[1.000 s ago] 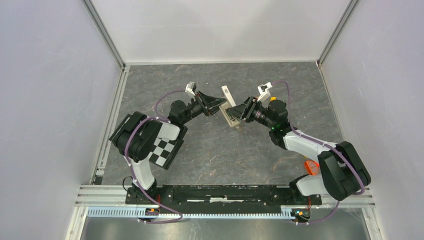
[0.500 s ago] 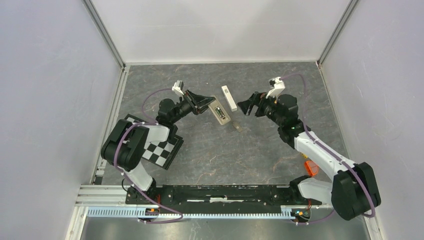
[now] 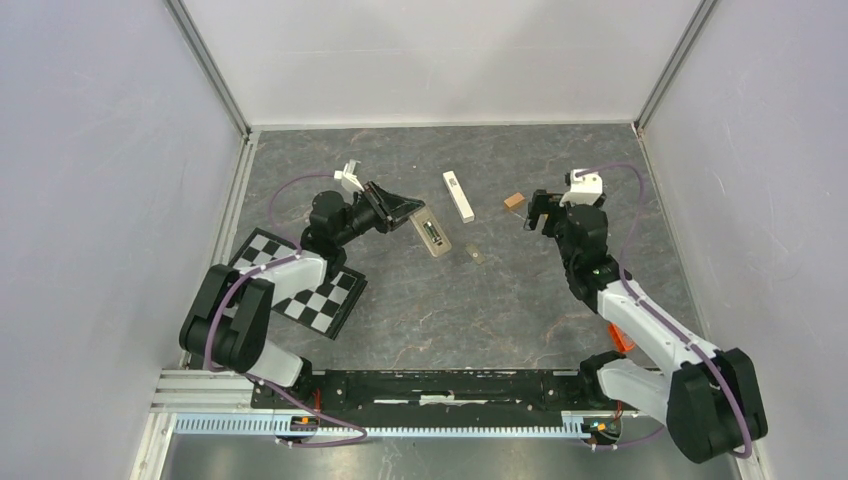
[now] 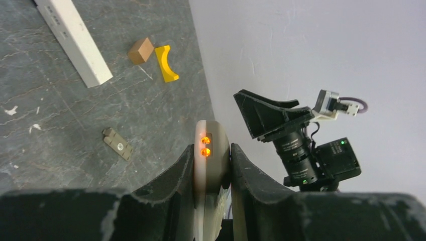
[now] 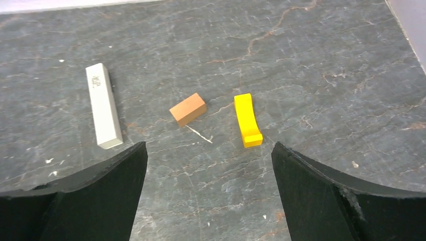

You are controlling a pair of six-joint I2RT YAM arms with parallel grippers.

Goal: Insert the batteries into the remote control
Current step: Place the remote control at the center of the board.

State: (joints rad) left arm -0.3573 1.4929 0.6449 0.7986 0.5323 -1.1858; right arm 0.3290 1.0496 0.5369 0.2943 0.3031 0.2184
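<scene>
Holding remote control clamped in left fingers, mid-bench toward the far edge. Right fingers wide open, empty, near far-right corner. Batteries look seated in the recess. Next is probably fetching the loose cover.

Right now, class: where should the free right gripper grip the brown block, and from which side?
Likely across its long flat sides, from above: the brown block lies flat, apart from the yellow curved piece, and the right gripper is open.
</scene>
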